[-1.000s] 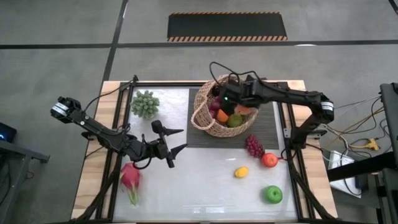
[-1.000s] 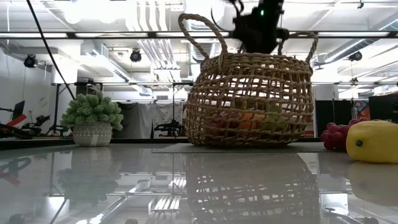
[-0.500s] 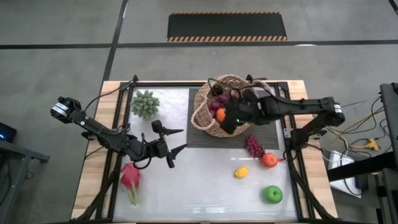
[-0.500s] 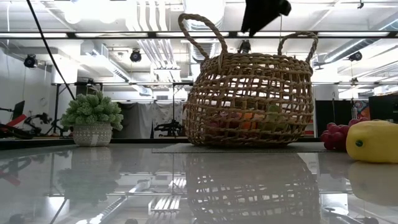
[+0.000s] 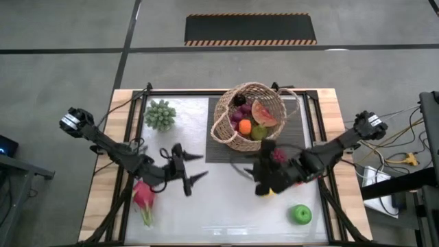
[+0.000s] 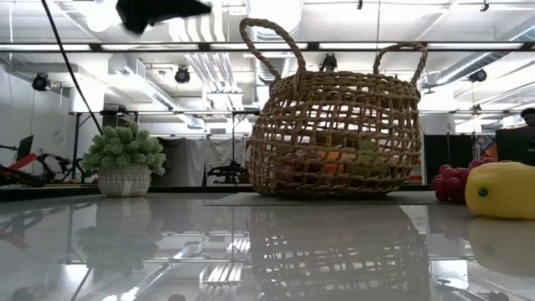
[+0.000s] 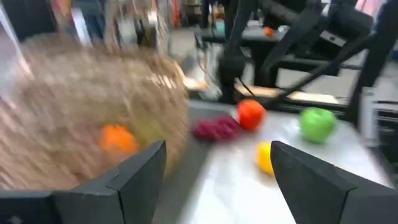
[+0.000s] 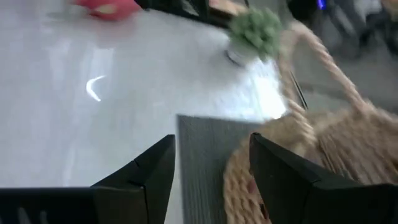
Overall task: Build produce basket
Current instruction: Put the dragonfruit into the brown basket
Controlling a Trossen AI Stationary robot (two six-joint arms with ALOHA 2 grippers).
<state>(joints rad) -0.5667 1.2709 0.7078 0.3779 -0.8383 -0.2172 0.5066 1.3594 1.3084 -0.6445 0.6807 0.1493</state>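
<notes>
Sitting beyond right end effector (image 5: 264, 180): basket (image 5: 226, 130).

The left end effector (image 5: 193, 166) hovers on the near-left side of the basket (image 5: 230, 134), fingers spread wide, its arm stretching in from the far left. The right end effector (image 5: 261, 180) hangs just in front of the basket, fingers parted with nothing between them, its arm reaching in from the right.
</notes>
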